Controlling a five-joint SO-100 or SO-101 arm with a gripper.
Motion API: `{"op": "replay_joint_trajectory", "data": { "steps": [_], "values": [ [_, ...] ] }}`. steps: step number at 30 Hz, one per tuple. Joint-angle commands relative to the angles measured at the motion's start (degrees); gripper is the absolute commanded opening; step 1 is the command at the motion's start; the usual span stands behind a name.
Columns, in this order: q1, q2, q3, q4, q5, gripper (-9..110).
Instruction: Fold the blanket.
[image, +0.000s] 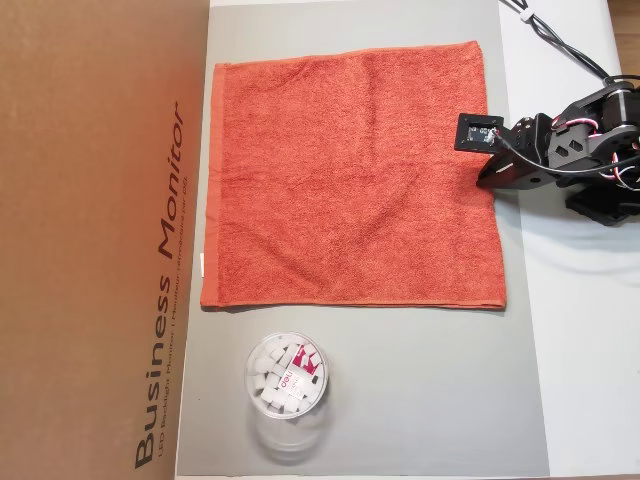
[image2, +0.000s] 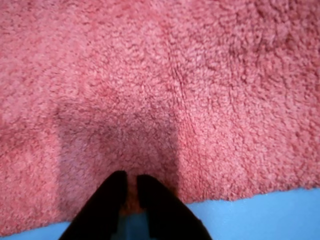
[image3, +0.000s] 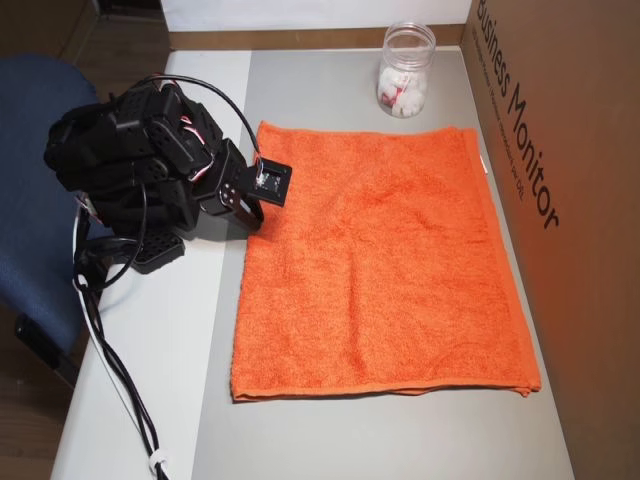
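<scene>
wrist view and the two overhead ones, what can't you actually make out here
- Gripper grip: the wrist view shows the black tips nearly together at the blanket edge; whether cloth is pinched is hidden. In both overhead views the arm's body covers them.
- Tub contents: white pieces with red print, too small to identify.
- Small white tag on the blanket: too small to read.
- Cardboard box: cut off by the frame edge in both overhead views.

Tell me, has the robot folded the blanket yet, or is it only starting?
Partly folded. The blanket lies folded double, in two layers, on the grey mat, so one fold is already in it. In the wrist view the gripper is at the blanket's edge with its fingertips close together; it doesn't clearly hold cloth. Still to do: grab that edge and carry it across to the other side.
</scene>
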Motion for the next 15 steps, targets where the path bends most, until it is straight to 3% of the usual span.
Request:
{"op": "replay_joint_trajectory", "data": {
  "steps": [1, 15],
  "values": [
    [0.44, 0.09, -1.67, -0.35, -0.44, 0],
    [0.53, -16.26, -17.23, -0.44, -0.44, 0]
  ]
}}
